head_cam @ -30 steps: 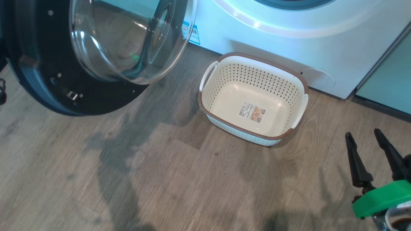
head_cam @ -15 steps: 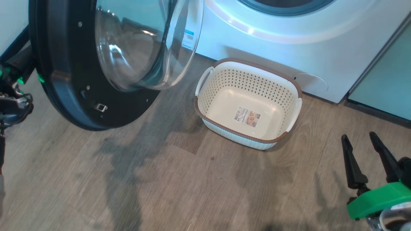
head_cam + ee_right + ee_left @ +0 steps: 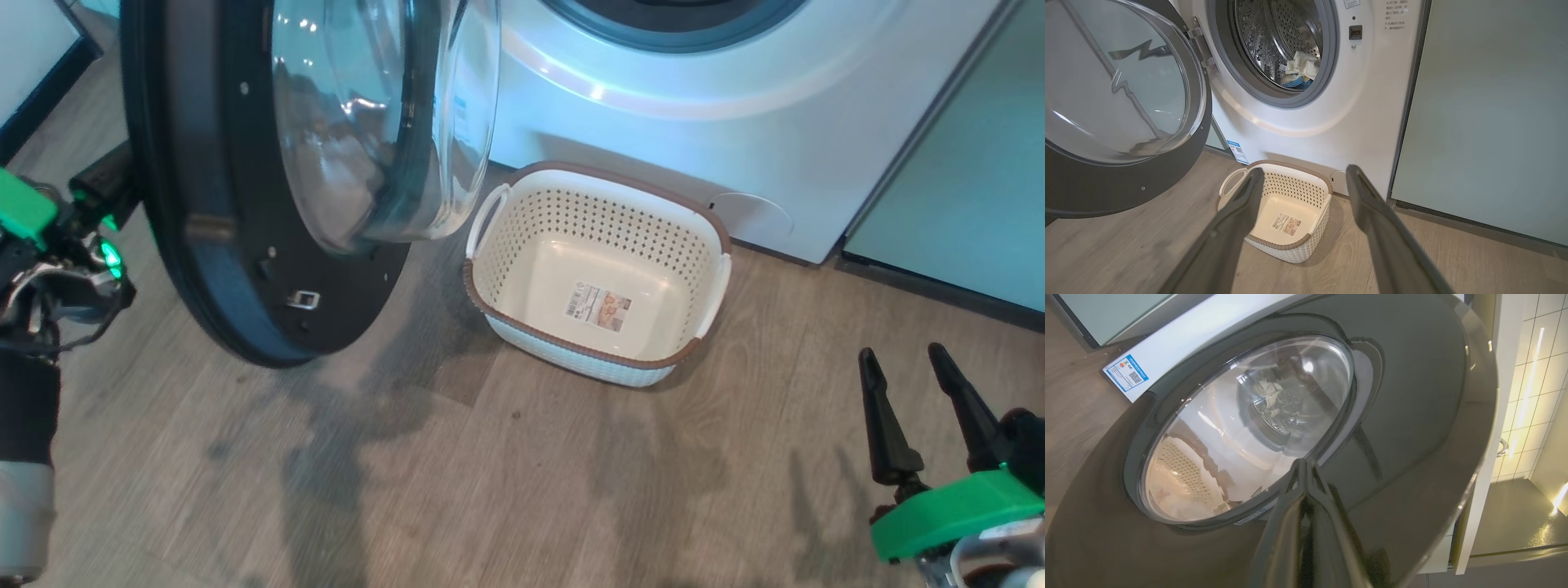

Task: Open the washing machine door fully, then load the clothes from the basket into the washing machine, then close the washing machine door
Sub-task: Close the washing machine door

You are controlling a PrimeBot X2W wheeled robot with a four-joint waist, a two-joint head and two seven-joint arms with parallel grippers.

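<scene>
right tool (image 3: 900, 353): hanging released over the floor (image 3: 490, 474) at the robot's low right, fingers standing apart, gripping nothing, well apart from the door
left tool (image 3: 1305, 467): clenched with nothing between its fingers, pointing at the glossy outer face of the washing machine door (image 3: 175, 204), right by the edge of the glass
deciding relation: the door is standing upright and part-open between the left tool and the machine, with its hinge (image 3: 1202, 45) on the far edge, so I'm judging that a push from that side would be swinging it shut; the left arm is much the nearer one
basket (image 3: 588, 220): sitting on the floor just in front of the washing machine (image 3: 653, 122), looking emptied, just a label (image 3: 596, 304) on its bottom
clothes (image 3: 1300, 69): lying inside the drum (image 3: 1274, 32), pale pieces with a bit of blue
hard to tell: whether the fingertips are actually touching the door, since the head view is hiding them behind the rim and cutting off the door's top; how many garments are lying in the drum
</scene>
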